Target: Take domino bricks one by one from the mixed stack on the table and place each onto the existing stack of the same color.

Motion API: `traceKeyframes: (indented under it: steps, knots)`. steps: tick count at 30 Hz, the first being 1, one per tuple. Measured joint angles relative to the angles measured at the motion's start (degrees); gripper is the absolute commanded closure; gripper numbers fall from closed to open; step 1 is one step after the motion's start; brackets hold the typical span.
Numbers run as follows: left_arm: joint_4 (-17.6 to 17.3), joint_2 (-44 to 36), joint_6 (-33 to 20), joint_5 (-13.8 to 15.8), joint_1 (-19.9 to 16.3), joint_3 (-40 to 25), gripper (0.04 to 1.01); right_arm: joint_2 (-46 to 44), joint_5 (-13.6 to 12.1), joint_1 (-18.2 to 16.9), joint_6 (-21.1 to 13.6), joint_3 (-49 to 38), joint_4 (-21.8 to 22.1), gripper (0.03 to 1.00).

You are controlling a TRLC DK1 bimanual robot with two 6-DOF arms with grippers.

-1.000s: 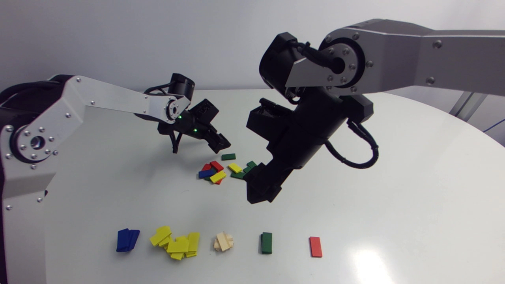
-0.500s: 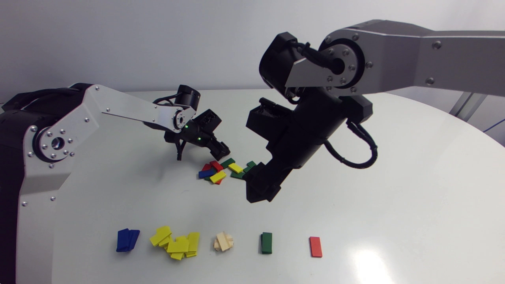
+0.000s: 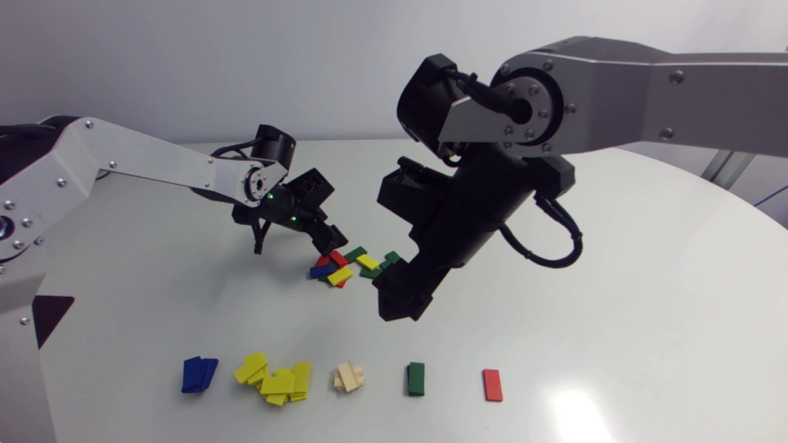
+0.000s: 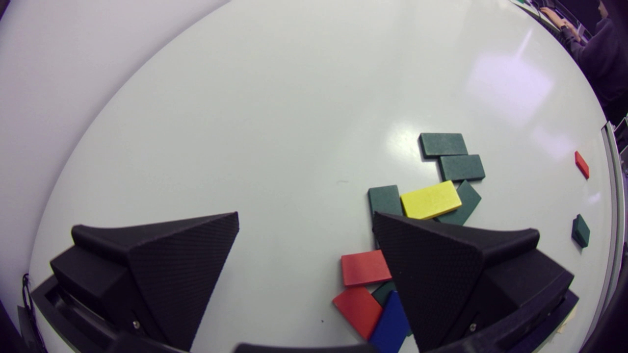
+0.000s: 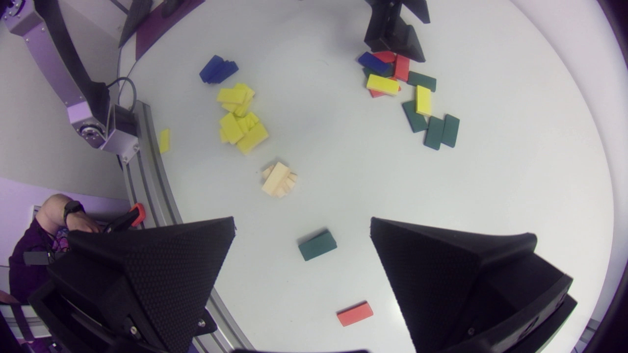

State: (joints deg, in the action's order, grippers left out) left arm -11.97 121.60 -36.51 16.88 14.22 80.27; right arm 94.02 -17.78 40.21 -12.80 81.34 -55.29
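Left wrist view: left end effector (image 4: 304, 223) spread wide beside mixed stack (image 4: 431, 199).

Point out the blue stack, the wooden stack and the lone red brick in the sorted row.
blue stack (image 3: 198, 374): head view, middle of its top face.
wooden stack (image 3: 349, 377): head view, on the topmost brick.
lone red brick (image 3: 492, 385): head view, middle of its top face.

In the head view the right jaws cover some green bricks (image 3: 372, 273) of the mixed stack (image 3: 338, 268).
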Motion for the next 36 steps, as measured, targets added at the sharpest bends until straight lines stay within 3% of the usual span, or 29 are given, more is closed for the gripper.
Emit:
traceKeyframes:
  steps: [25,36]
  knots:
    - [-0.24,1.09,-3.15,-0.04,3.5,-1.97,0.074,0.0,-0.17,0.0,0.22,-0.13,0.0,0.066]
    - [-1.84,2.19,-4.17,-0.24,3.34,-0.28,0.074,0.0,-0.17,0.0,0.22,-0.15,0.0,0.066]
